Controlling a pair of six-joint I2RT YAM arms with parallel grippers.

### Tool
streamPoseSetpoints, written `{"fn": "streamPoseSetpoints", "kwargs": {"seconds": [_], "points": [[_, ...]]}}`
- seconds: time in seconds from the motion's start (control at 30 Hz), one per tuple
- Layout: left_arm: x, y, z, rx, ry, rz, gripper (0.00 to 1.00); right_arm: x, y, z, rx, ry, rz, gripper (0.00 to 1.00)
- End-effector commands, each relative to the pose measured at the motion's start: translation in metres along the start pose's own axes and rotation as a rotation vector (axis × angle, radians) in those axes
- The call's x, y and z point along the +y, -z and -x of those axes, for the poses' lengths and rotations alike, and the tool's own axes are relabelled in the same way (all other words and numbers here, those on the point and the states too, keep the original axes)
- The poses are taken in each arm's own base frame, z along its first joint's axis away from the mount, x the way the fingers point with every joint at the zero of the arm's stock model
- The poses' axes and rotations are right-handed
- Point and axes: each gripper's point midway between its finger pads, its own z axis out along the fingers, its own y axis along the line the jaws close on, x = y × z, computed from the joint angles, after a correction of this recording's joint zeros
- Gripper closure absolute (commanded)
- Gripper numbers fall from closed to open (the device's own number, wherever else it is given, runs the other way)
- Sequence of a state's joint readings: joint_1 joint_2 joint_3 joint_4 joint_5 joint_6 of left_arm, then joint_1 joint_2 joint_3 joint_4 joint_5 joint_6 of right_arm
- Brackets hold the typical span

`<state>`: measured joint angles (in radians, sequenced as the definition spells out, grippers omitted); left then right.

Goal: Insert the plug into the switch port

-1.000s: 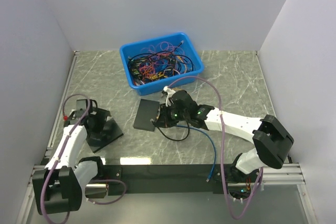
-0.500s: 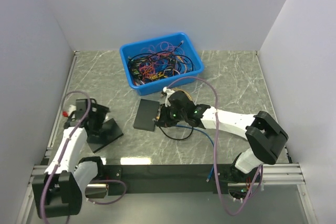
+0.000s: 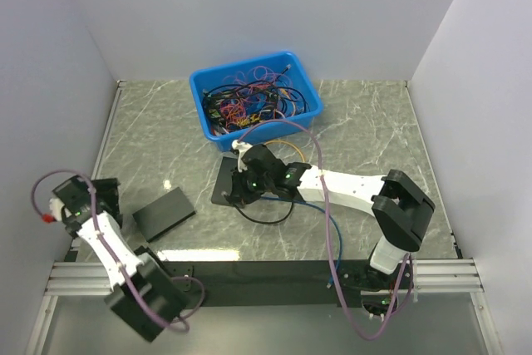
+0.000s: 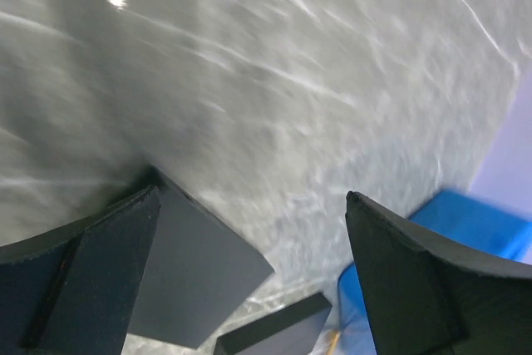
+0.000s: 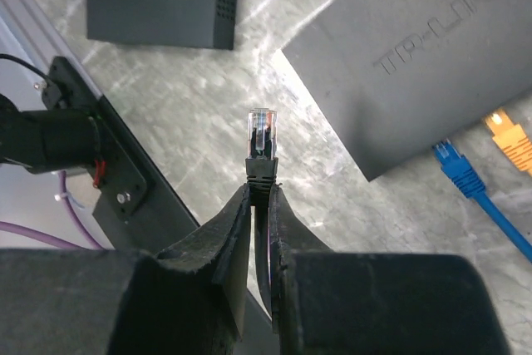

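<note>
One plug (image 5: 263, 135) gripped; switch (image 5: 416, 64) near.

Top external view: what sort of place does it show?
Probably a robot test cell or lab bench, not a home: plain white walls enclose a marble-patterned table, with a blue bin of tangled cables and a black network switch.
</note>
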<state>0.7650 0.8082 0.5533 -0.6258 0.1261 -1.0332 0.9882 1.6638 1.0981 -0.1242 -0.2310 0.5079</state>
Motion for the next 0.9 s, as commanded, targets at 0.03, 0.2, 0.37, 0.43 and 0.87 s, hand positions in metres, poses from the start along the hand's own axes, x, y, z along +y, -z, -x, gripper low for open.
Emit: {"fn": "streamPoseSetpoints", "kwargs": {"seconds": [0.03,0.2,0.37,0.43,0.87], "points": [[0.012,-0.008,-0.001,0.095,0.047,-0.008,0.01,0.003,0.0,0.001,0.011,0.007,0.012,1.0],[0.018,-0.013,0.004,0.061,0.072,0.007,0.02,0.001,-0.005,-0.009,0.03,-0.002,0.025,1.0],[0.021,-0.016,-0.006,0.086,0.102,-0.012,0.03,-0.002,-0.005,-0.014,0.034,-0.004,0.024,1.0],[0.026,-0.018,-0.013,0.104,0.112,-0.019,0.03,-0.003,-0.003,-0.013,0.024,-0.005,0.022,1.0],[0.031,-0.024,-0.03,0.115,0.098,-0.032,0.03,-0.006,0.001,-0.016,0.008,-0.007,0.016,1.0]]}}
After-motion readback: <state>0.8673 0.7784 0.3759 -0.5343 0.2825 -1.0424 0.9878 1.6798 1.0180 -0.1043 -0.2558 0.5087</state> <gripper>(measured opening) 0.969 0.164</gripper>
